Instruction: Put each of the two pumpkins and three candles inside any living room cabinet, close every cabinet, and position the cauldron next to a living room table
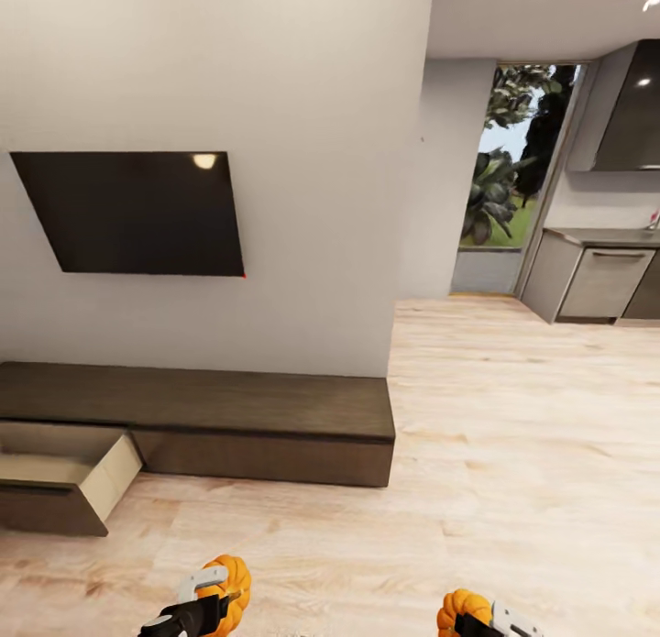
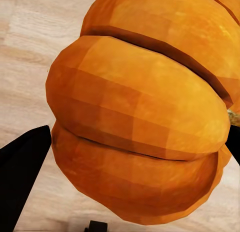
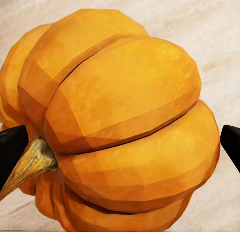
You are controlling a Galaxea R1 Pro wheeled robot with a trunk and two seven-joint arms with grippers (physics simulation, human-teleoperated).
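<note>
Two bright-orange ribbed pumpkins are riding at the near edge of the head view, each clamped in one of the robot's pincers above the pale wooden floor (image 1: 513, 454). The left pumpkin (image 1: 229, 591) is sitting in the left pincer (image 1: 216, 603), whose white-and-black fingers are closing on its sides; in the left wrist view that pumpkin (image 2: 145, 117) is bulging close to the lens, a black fingertip (image 2: 22, 177) pressing at its flank. The right pumpkin (image 1: 464, 611) is being held by the right pincer (image 1: 477, 624) (partly cut off by the frame edge), and the right wrist view is showing it (image 3: 120, 127) with its short tan stem (image 3: 30, 164) pointing sideways, between two black fingertips (image 3: 11, 147) that are bracketing it.

Beyond them, well apart across the floor, the long dark-brown cabinet (image 1: 238, 417) is standing against the pale wall, its leftmost drawer (image 1: 64, 481) hanging pulled out and showing beige insides; the other fronts are sitting flush. A dark screen (image 1: 137, 211) is hanging on the wall above it. Farther right, grey kitchen units (image 1: 600, 280) are lining the far wall beside a tall window (image 1: 513, 160) giving onto greenery.
</note>
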